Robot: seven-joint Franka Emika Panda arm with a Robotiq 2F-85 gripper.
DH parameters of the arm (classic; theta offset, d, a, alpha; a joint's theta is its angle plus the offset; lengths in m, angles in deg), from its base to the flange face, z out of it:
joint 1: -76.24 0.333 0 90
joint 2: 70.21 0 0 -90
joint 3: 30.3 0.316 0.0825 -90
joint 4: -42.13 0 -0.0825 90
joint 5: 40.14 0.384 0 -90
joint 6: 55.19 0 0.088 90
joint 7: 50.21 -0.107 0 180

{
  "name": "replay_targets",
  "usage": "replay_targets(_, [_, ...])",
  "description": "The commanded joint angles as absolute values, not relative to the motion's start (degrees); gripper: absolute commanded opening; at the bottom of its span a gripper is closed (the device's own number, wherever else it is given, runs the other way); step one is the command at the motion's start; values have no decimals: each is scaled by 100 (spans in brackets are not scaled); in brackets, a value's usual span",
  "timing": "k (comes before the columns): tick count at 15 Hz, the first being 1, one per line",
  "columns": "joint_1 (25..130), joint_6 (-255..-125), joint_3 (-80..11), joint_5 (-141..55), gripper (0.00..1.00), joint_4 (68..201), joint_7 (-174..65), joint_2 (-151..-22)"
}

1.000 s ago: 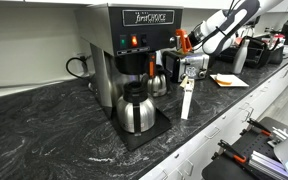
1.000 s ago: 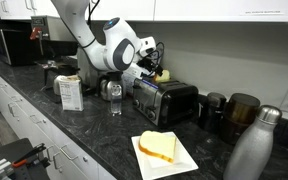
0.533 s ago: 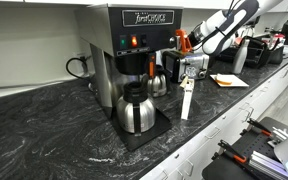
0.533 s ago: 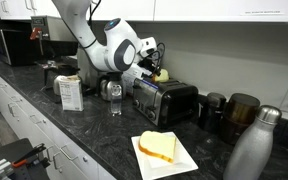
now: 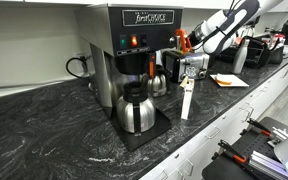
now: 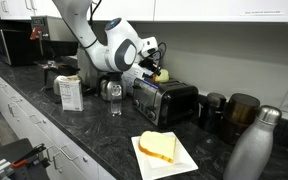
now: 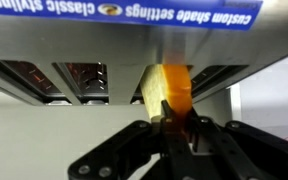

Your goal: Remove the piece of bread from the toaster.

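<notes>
The chrome toaster (image 6: 166, 101) stands on the dark counter, and it also shows behind the coffee machine (image 5: 192, 67). A yellowish piece of bread (image 6: 162, 73) with an orange-brown edge sticks up out of a toaster slot. In the wrist view the piece of bread (image 7: 168, 88) rises from the second slot from the right, and the toaster's (image 7: 84, 82) other slots lie on both sides of it. My gripper (image 7: 168, 120) is shut on the slice's near end, one finger on each face. From outside, the gripper (image 6: 152, 68) hangs over the toaster's top.
A big black-and-steel coffee brewer (image 5: 134, 45) with a round carafe (image 5: 136, 110) stands beside the toaster. Another yellowish slice lies on a white plate (image 6: 180, 160) near the counter edge. A steel bottle (image 6: 252, 145), dark mugs (image 6: 234, 110), a jar (image 6: 116, 97) and a small box (image 6: 70, 92) surround the toaster.
The jaws have closed onto the bread over the last second. The arm and the slice have not visibly shifted.
</notes>
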State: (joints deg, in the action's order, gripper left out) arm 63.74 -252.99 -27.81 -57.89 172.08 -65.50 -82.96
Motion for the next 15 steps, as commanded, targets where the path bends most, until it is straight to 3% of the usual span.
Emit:
replay_targets(1, [6349, -25305, -2840, -5810, 2, 17116, -6463, -8167])
replay_targets(15, [6648, -25294, -3443, -4884, 3, 17358, -5716, -6997])
